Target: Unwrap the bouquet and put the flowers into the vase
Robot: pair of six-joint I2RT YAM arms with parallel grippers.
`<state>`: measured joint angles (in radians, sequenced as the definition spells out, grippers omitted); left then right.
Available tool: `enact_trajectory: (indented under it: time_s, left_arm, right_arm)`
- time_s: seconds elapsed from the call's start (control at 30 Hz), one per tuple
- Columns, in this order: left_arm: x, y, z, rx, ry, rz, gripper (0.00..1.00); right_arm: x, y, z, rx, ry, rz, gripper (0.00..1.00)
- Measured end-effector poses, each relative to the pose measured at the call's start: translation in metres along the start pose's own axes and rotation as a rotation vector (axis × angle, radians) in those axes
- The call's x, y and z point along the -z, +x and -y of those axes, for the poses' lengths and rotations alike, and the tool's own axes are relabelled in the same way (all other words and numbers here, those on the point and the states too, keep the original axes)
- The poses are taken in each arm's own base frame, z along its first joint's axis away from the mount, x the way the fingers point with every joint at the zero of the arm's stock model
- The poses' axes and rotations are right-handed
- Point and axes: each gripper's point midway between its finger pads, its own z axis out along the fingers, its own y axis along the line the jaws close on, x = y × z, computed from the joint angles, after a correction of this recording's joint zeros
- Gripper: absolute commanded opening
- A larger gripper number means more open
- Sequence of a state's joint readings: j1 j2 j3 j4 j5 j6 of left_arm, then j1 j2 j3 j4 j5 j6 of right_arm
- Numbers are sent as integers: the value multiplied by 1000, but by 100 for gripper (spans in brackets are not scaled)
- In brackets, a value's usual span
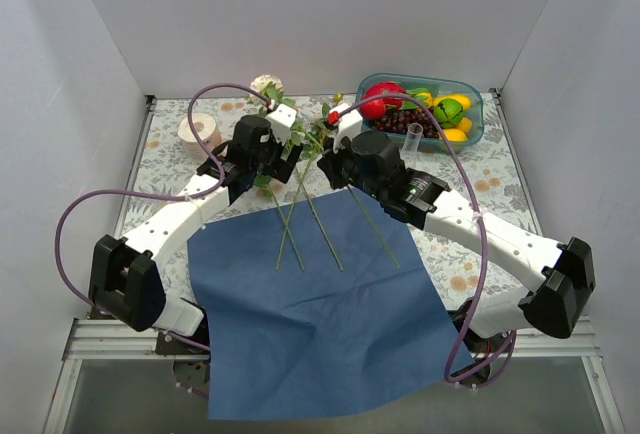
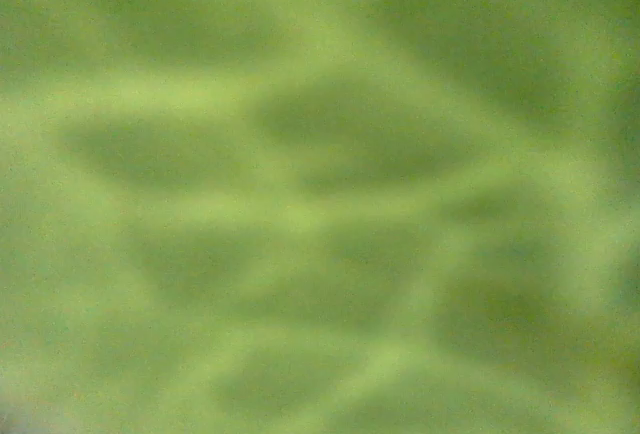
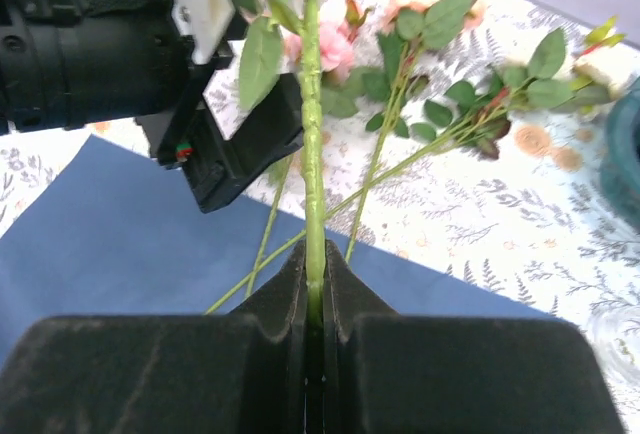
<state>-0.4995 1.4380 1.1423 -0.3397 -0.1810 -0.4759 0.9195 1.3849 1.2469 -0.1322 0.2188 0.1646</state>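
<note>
The blue wrapping paper (image 1: 320, 324) lies spread flat on the near middle of the table (image 1: 470, 184), which has a flowered cloth on it. Its near edge hangs over the front between the two arm bases.

The left arm (image 1: 170, 219) rises from the near left corner and reaches forward and inward. The left gripper (image 1: 268, 166) hangs over the far edge of the paper. Its own camera shows only a green blur of leaves pressed close to the lens, and its jaws are wide apart.

The right arm (image 1: 480, 229) comes in from the near right, bent at the elbow, with its wrist turned toward the left gripper. The right gripper (image 3: 315, 264) is closed tight on a single green stem (image 3: 314, 184), which runs up from the fingers past the left gripper.

The other flowers (image 3: 335, 49) lie between the two grippers, with stems reaching onto the paper's far edge and pink blooms and leaves on the cloth beyond.

Farther right, the vase (image 1: 415, 136) stands upright just beside a teal tray (image 1: 476, 114) of fruit. At the far left sits a roll of cream ribbon (image 1: 200, 132).
</note>
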Motion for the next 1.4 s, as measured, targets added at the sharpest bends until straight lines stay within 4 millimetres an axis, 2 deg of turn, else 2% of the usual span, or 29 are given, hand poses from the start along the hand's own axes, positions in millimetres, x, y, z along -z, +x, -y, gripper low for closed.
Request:
enact_trajectory:
  time_s: [0.13, 0.23, 0.37, 0.47, 0.6, 0.7, 0.77, 0.83, 0.97, 1.13, 1.23, 1.4]
  left_arm:
    - [14, -24, -6, 4, -2, 49, 98]
    - [27, -24, -9, -24, 3, 45, 98]
    - [49, -27, -19, -101, -13, 57, 98]
    - [78, -46, -29, -132, -36, 143, 98]
    - [133, -81, -42, -128, -60, 306, 98]
    - [154, -93, -46, -98, -65, 367, 98]
    - [155, -90, -44, -72, -50, 360, 98]
    - [147, -82, -38, -51, -29, 335, 98]
    - [123, -47, -25, -26, 7, 240, 98]
    - [102, -26, -14, 0, 34, 168, 98]
    - [98, -20, -10, 12, 47, 156, 98]
    - [96, -23, -9, 29, 54, 172, 98]
  right_arm:
    - [5, -16, 19, 6, 48, 48, 1]
    - [1, -38, 42, -2, 107, 96, 1]
    - [-3, -99, 66, -21, 161, 207, 1]
    - [-5, -138, 83, -3, 196, 304, 1]
    - [-1, -165, 110, 37, 238, 410, 1]
    - [-1, -182, 137, 97, 291, 477, 1]
    - [0, -187, 155, 144, 332, 528, 1]
    - [2, -182, 170, 185, 371, 564, 1]
    - [6, -173, 200, 207, 419, 592, 1]
    - [30, -184, 234, 196, 456, 674, 1]
    - [42, -198, 233, 201, 440, 743, 1]
    - [56, -218, 222, 218, 396, 844, 1]
